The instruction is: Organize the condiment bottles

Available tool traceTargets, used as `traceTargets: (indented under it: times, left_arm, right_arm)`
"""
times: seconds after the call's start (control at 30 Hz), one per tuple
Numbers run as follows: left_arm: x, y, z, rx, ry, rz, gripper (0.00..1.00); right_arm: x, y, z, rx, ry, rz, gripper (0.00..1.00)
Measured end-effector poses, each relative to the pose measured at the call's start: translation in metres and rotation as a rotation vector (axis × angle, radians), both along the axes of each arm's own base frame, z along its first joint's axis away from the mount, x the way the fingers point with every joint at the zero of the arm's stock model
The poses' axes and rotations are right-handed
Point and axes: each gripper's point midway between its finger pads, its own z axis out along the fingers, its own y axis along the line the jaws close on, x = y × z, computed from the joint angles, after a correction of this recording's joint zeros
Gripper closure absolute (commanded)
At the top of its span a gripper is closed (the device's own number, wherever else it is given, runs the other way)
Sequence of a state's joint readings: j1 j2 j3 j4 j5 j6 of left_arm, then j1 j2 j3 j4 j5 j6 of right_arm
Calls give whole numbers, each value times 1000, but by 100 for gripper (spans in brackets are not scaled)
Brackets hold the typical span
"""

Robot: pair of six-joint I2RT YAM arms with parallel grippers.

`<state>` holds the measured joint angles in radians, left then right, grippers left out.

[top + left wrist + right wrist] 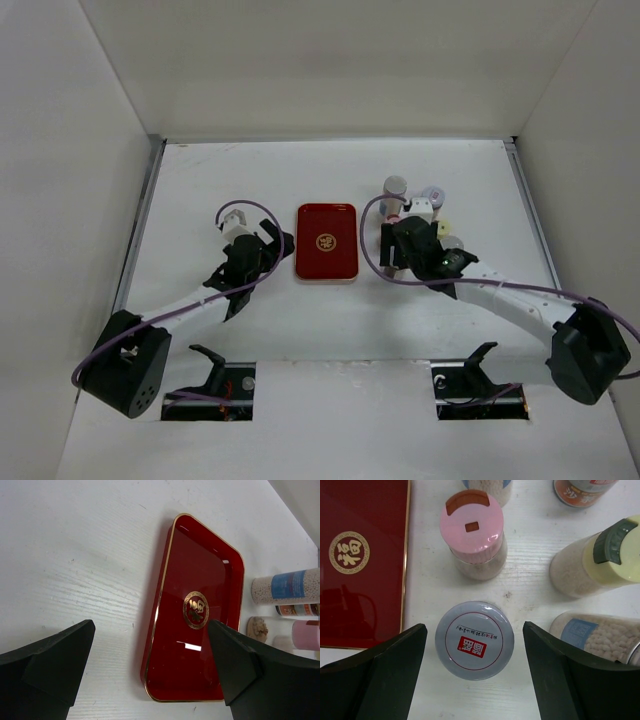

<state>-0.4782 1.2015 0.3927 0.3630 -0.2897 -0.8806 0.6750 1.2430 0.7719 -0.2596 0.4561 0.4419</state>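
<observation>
Condiment bottles [415, 205] are gathered in a tight cluster just beside the right long edge of the red tray [326, 243]; none is seen inside it. One of them, a grey-capped jar [474, 640], stands upright nearest the tray's edge. A pink-capped jar [472, 527] is set just beyond it, and a cream-capped bottle [600, 555] stands further from the tray.

The jars are judged to be light and rigid, with smooth round walls that may slip under a weak pinch. Being narrow and tall, they could be tipped by a sideways nudge. A hold across the body just under the cap is thought safest, since the cap's wider rim would then act as a stop.

The right gripper [474, 627] is spread wide and holds nothing. Its jaws are placed on either side of the grey cap, with bare table visible in both gaps. Little room is left on the side away from the tray, where a blue-labelled bottle [592, 637] lies close to one finger.

The left gripper [150, 630] is likewise wide open and empty, and is poised over the tray's opposite long edge.

Everything is carried on a white, faintly grained table [250, 170], which is enclosed by plain white walls [300, 60].
</observation>
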Motion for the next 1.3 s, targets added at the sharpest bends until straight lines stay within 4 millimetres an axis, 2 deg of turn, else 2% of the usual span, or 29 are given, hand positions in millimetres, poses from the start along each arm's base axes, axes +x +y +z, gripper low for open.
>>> traceTargets:
  times: [0.17, 0.2, 0.27, 0.37, 0.43, 0.57, 0.67, 0.8, 0.87, 0.93, 1.0, 1.1, 1.2, 1.3]
  left_arm:
    - [0, -1, -3, 1, 5, -2, 0]
    - [0, -1, -4, 3, 9, -2, 0]
    - [1, 0, -7, 7, 16, 2, 0]
    - [2, 3, -12, 11, 30, 8, 0]
    - [2, 3, -13, 9, 34, 10, 0]
    - [3, 5, -12, 4, 29, 18, 0]
    - [4, 5, -12, -1, 30, 22, 0]
    - [5, 9, -11, -8, 26, 39, 0]
    - [5, 13, -10, -13, 23, 50, 0]
    - [4, 18, -10, -19, 19, 64, 0]
    - [4, 23, -10, -25, 17, 83, 0]
    - [5, 28, -10, -32, 19, 100, 0]
    - [6, 30, -10, -37, 20, 108, 0]
    - [5, 28, -11, -44, 23, 103, 0]
  right_arm:
    - [0, -1, -16, -27, 38, -4, 24]
    - [-1, -1, -20, -36, 49, -4, 27]
    - [-1, -1, -28, -53, 71, -2, 40]
    - [2, 1, -27, -58, 74, -2, 52]
    - [1, -1, -27, -68, 79, -5, 54]
    - [-4, -7, -14, -101, 72, -12, 54]
    - [-1, 2, 18, -69, 15, 11, 54]
    - [21, 35, 68, 43, -89, 56, 54]
    - [38, 59, 84, 86, -127, 82, 54]
    - [56, 87, 89, 108, -144, 113, 55]
    - [75, 114, 84, 109, -142, 145, 55]
    - [98, 150, 63, 90, -117, 189, 55]
    - [118, 176, 41, 51, -93, 224, 55]
    - [132, 192, 22, 26, -79, 244, 55]
